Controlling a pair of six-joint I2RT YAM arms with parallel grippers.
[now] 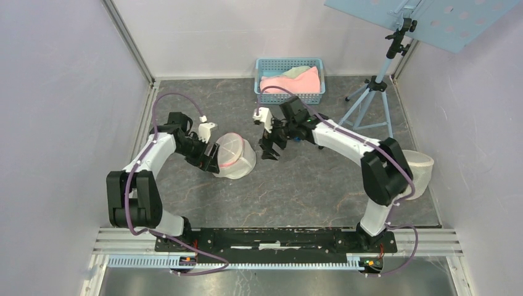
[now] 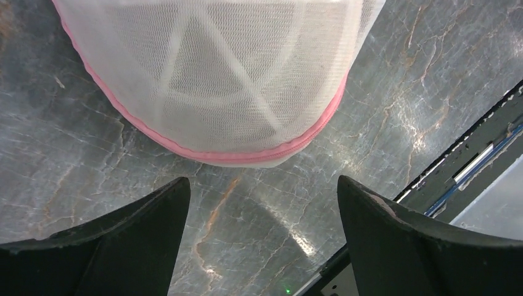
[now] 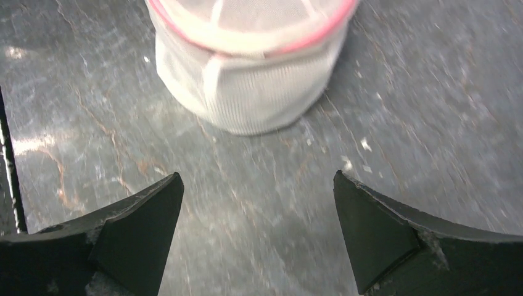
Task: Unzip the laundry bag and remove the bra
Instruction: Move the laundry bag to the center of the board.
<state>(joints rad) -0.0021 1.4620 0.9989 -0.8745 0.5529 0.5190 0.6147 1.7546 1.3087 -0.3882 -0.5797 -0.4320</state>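
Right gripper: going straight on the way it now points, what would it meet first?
Probably the white mesh laundry bag, lying ahead of the open right gripper. Bare table lies between them, so a downward tilt might bring the table first; depth is unclear.

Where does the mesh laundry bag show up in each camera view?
Top external: the laundry bag sits left of centre.
Left wrist: the laundry bag fills the top centre.
Right wrist: the laundry bag is at top centre, with its side wall showing.
Shared landmark: its pink zipper trim, visible in all three views.
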